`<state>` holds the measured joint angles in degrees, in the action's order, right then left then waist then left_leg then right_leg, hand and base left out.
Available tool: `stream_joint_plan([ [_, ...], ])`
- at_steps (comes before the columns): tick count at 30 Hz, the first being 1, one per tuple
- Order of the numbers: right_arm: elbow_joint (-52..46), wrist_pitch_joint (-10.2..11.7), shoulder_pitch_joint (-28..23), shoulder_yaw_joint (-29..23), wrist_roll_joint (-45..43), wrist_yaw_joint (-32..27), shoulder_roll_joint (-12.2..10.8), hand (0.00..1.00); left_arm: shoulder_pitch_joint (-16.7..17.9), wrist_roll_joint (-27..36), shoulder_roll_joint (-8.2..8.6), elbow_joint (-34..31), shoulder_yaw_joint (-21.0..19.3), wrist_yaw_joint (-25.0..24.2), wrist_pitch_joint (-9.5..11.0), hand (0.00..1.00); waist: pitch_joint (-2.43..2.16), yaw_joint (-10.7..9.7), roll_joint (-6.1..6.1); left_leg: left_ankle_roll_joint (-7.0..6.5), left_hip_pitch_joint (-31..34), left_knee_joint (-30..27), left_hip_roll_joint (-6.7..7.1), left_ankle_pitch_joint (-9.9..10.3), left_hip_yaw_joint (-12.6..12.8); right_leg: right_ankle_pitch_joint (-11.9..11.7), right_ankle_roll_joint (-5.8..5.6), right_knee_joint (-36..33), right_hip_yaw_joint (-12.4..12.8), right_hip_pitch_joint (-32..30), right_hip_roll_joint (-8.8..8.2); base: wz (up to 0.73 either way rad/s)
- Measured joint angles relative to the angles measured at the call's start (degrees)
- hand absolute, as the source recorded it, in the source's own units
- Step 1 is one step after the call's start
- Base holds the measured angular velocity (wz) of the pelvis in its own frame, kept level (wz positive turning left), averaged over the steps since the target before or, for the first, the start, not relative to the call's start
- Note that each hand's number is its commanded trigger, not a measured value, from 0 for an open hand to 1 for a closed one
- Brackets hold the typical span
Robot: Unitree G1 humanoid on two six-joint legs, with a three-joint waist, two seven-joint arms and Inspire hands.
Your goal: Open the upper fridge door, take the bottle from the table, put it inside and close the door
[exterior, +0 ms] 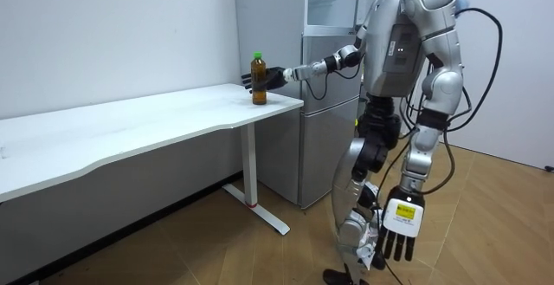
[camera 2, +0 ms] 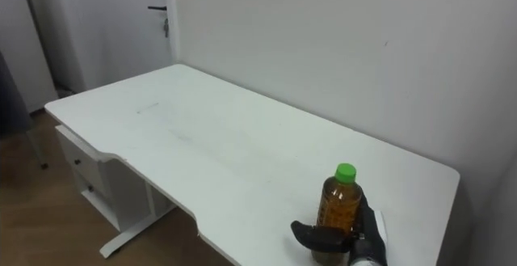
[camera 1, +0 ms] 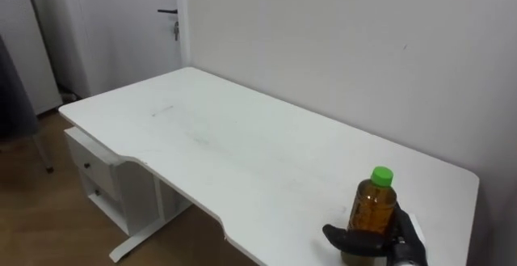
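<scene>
The bottle [camera 1: 373, 205], amber with a green cap, stands upright on the white surface [camera 1: 242, 153], close to its corner at the far right end, well clear of the wall. The robot's right hand [camera 2: 323, 236] is open round the lower part of the bottle, the dark thumb across the front and the fingers behind it. In the room view the robot stands on the wooden floor beside that end of the surface, right arm stretched out level to the bottle, with the grey fridge [exterior: 325, 112] just behind the arm. Its left hand [exterior: 400, 229] hangs low by its leg, fingers straight and slightly apart, holding nothing. A white drawer unit [camera 1: 97, 177] sits under the far end.
</scene>
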<state>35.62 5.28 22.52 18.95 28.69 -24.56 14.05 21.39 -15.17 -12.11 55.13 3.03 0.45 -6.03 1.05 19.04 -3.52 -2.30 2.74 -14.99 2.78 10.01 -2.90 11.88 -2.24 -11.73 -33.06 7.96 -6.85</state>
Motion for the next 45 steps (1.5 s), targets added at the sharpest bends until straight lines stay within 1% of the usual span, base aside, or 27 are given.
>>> stream_joint_plan([
  [1,0.0,0.0,0.0,0.0,0.0,0.2,0.1,0.00,0.0,0.0,0.00,0.0,-0.1,0.0,0.0,0.00,0.00,0.0,-0.01,0.00,0.1,-0.1,0.03,0.0,-0.1,0.0,0.00,0.0,0.0,0.0,0.00,0.07],
  [2,0.0,-0.1,0.0,0.0,0.0,0.4,0.2,0.35,0.0,0.0,0.00,0.0,-0.2,0.0,0.0,0.00,-0.01,-0.1,0.00,-0.01,0.2,-0.3,0.09,0.0,-0.3,0.0,0.00,0.0,-0.1,0.0,0.00,0.09],
  [3,0.1,-0.1,0.0,0.0,0.0,0.8,0.4,0.60,0.0,0.0,0.00,0.0,-0.2,0.0,0.0,0.00,-0.03,-0.1,-0.01,-0.01,0.4,-0.4,0.13,0.0,-0.4,0.0,0.00,0.0,-0.2,0.0,0.00,0.08],
  [4,0.3,-0.1,0.0,0.0,0.0,1.0,0.6,1.00,0.0,0.1,0.00,-0.1,-0.3,0.0,0.0,0.00,-0.05,0.0,-0.01,-0.03,0.4,-0.4,0.12,0.0,-0.4,0.0,0.00,0.0,-0.2,0.0,0.00,0.06],
  [6,1.2,-0.2,0.0,0.1,0.0,1.6,1.0,1.00,0.0,0.0,-0.01,0.0,-0.5,0.2,0.0,0.00,-0.19,0.1,0.04,-0.05,0.5,-0.6,0.13,0.0,-0.5,0.0,0.00,0.0,-0.3,0.1,0.01,0.04],
  [12,2.6,-0.5,0.0,0.1,0.3,3.5,1.1,1.00,0.8,0.0,-0.01,-0.1,-0.6,0.1,0.0,0.00,-0.31,0.0,0.11,-0.04,0.5,-0.9,0.16,0.0,-0.8,0.0,0.00,0.0,-0.6,0.3,0.05,0.02],
  [16,2.7,-1.0,0.0,0.1,0.5,4.4,1.6,1.00,1.3,0.1,-0.01,-0.1,-0.6,0.1,0.0,0.00,-0.31,0.1,0.12,-0.05,0.5,-1.0,0.17,0.0,-0.8,0.0,0.00,-0.1,-0.6,0.4,0.04,0.00],
  [20,3.0,-1.3,0.0,0.1,1.0,4.9,1.9,1.00,1.5,0.1,-0.02,-0.2,-0.6,0.0,0.1,0.00,-0.11,0.0,0.45,-0.07,0.6,-1.3,0.16,0.0,-0.7,0.0,0.00,-0.1,-0.7,0.4,0.03,0.00],
  [28,2.9,-1.6,0.0,0.0,3.1,7.3,2.0,1.00,1.8,0.0,-0.08,-0.5,-0.7,-0.1,0.1,0.00,-0.22,-0.2,0.52,-0.09,0.4,-1.3,0.08,0.0,-0.4,0.0,-0.01,-0.3,-0.3,0.2,-0.04,-0.01],
  [31,2.9,-1.6,0.0,0.0,3.7,8.3,2.1,1.00,1.8,0.0,-0.08,-0.5,-1.5,-0.1,0.4,0.00,-0.29,-0.3,0.42,-0.09,0.3,-1.2,0.01,0.0,-0.2,0.0,-0.01,-0.2,-0.2,0.2,-0.03,0.00],
  [34,2.9,-1.6,-0.2,0.0,4.8,9.0,2.1,1.00,1.9,0.0,-0.11,-0.2,-3.2,0.0,1.3,0.00,-0.39,-0.4,0.29,-0.09,-0.1,-0.7,-0.01,0.0,-0.1,0.0,-0.01,-0.1,0.0,0.4,-0.02,-0.05],
  [35,2.9,-1.6,-0.3,0.0,4.9,9.3,2.1,1.00,2.0,0.0,-0.08,-0.1,-3.6,0.0,1.4,0.00,-0.40,-0.5,0.30,-0.09,-0.4,-0.6,-0.09,0.0,0.4,0.0,-0.01,-0.1,0.2,0.5,-0.03,-0.08],
  [37,1.1,-1.6,-1.1,-0.1,5.3,9.8,2.5,1.00,1.9,0.0,0.12,-0.2,-4.6,-0.1,1.5,0.00,-0.48,-1.0,0.22,-0.09,-0.5,-0.5,-0.11,0.0,0.7,0.0,-0.01,0.0,0.8,0.4,0.00,-0.06],
  [39,-3.7,-1.6,-3.4,-0.1,7.4,11.0,3.7,1.00,1.8,0.0,0.12,-0.1,-5.4,0.0,1.6,0.00,-0.49,-1.6,0.26,-0.16,-1.0,-0.3,-0.15,-0.1,1.6,0.0,-0.02,0.1,2.2,0.5,0.05,-0.07],
  [40,-5.0,-1.6,-4.1,-0.1,7.8,11.1,4.0,1.00,1.8,0.0,0.12,-0.1,-5.5,0.0,1.7,0.00,-0.50,-1.7,0.31,-0.18,-1.2,-0.2,-0.15,-0.1,1.8,0.0,-0.03,0.1,2.4,0.6,0.05,-0.15],
  [41,-7.6,-1.6,-5.3,-0.1,8.3,11.8,4.6,1.00,1.8,0.0,0.12,-0.2,-5.5,0.0,1.9,0.00,-0.56,-2.0,0.40,-0.18,-1.4,0.4,-0.15,-0.1,1.9,0.0,-0.06,0.1,2.7,0.6,0.01,-0.13],
  [43,-10.4,-1.6,-5.9,-0.1,8.5,12.9,4.9,1.00,1.8,0.0,0.12,-0.6,-5.6,0.0,2.2,0.00,-0.66,-3.2,0.43,-0.20,-1.4,0.6,-0.19,-0.1,2.0,0.0,-0.07,0.1,3.2,0.3,0.02,-0.12],
  [44,-12.8,-1.6,-6.3,-0.2,8.5,13.2,5.0,1.00,1.5,0.0,0.14,-0.6,-5.6,0.0,2.5,0.00,-0.68,-3.5,0.45,-0.23,-1.4,0.7,-0.35,-0.1,2.7,0.0,-0.07,0.0,3.8,-0.1,0.04,-0.25],
  [45,-14.7,-1.6,-6.9,-0.4,8.5,13.9,5.2,1.00,1.1,0.0,0.14,-0.6,-5.7,0.0,2.5,0.00,-0.80,-3.7,0.51,-0.23,-1.7,0.8,-0.53,-0.1,3.4,0.0,-0.04,-0.1,4.9,-0.4,0.07,-0.32],
])
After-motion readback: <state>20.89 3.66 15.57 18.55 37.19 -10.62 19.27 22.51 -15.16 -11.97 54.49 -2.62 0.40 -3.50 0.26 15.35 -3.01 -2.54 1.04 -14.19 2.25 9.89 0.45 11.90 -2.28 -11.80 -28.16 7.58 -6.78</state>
